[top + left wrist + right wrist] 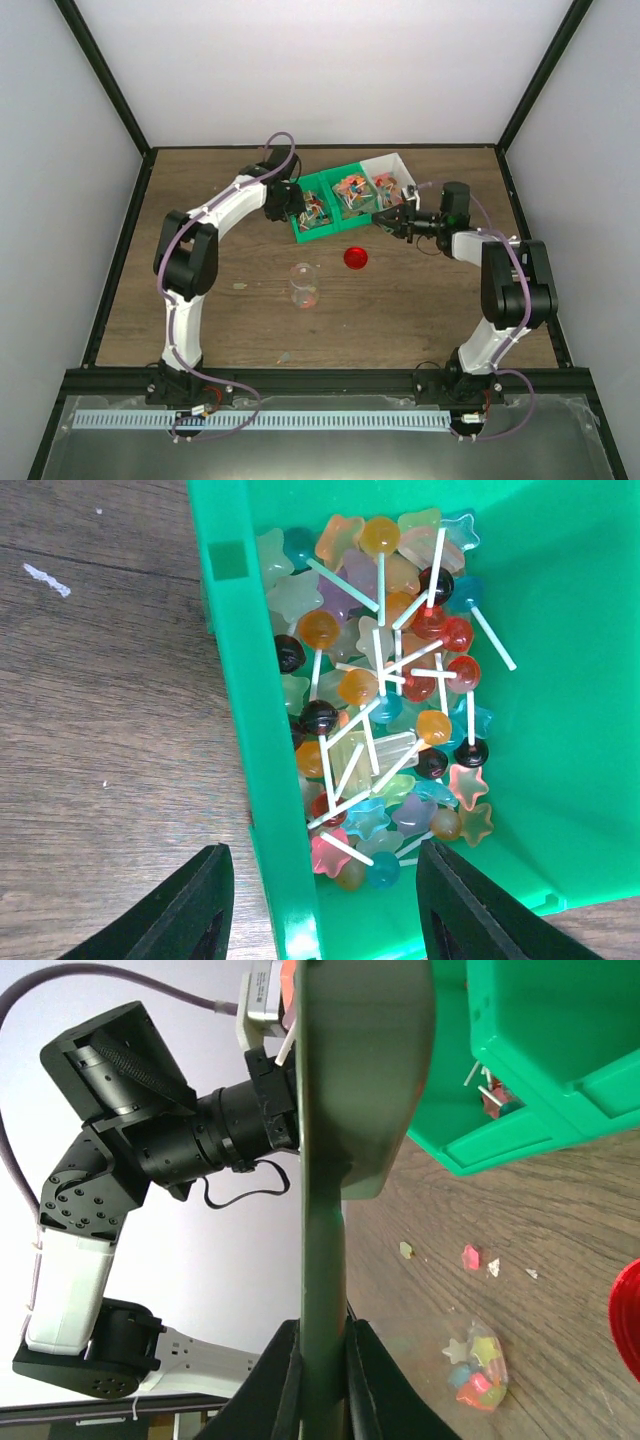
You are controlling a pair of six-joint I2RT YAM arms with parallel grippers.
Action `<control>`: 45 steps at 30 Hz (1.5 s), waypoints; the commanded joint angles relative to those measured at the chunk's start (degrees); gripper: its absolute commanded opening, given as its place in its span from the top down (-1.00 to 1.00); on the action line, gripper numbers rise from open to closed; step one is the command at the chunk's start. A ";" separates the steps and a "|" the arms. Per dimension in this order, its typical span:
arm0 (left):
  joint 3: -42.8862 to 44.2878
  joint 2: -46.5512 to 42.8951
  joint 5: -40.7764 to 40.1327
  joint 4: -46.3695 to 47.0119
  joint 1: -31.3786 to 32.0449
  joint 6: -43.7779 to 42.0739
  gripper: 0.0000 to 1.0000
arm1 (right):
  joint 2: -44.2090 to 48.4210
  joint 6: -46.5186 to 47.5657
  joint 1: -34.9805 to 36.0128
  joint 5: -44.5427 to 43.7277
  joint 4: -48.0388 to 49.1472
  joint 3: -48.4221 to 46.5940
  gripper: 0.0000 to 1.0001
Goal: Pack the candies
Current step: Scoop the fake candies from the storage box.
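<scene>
The green plastic divided bin [320, 232] sits toward the far middle of the brown wooden table [420, 320]. The small mixed-colour candies [380, 680], round lollipops on white sticks and translucent stars, lie heaped in the bin's compartments. In the left wrist view they fill the end compartment, piled against its left wall.

The left gripper [322, 865] hangs over that end of the bin, released and partly open. One of its black fingers [190, 910] is outside the wall above the wood, the other is above the candies, and it grips nothing.

The right gripper [322, 1345] is at the near-right side of the bin. It is clenched on the flat handle of the dull green plastic scoop [355, 1080], which is held out level from its fingers.

A clear round jar [303, 285] stands on the near side of the bin, apart from it, with a few candies in its bottom. A round red lid [355, 258] lies between the jar and the bin, to the jar's right. A few more candies lie loose on the wood near the bin.
</scene>
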State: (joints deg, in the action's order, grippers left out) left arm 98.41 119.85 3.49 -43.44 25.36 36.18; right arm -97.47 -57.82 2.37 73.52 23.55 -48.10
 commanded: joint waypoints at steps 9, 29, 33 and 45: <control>-0.70 -5.20 -0.48 -0.24 -1.48 -0.54 -0.05 | 0.98 2.94 1.03 2.45 -3.09 -2.28 0.99; -12.88 -17.80 -1.47 2.66 -2.38 1.25 -0.07 | 16.46 0.95 -0.57 -1.71 -2.92 8.46 0.99; -12.55 -17.37 -0.90 3.07 -2.38 1.23 -0.07 | 16.52 0.13 -2.23 0.72 -1.50 8.42 0.99; -11.95 -15.73 -0.32 3.68 -2.35 0.30 -0.07 | 22.00 1.62 -2.73 6.09 -8.19 12.17 0.99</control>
State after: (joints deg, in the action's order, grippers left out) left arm 86.02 102.96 2.31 -41.12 23.22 37.17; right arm -79.72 -62.52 0.19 76.16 23.75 -35.53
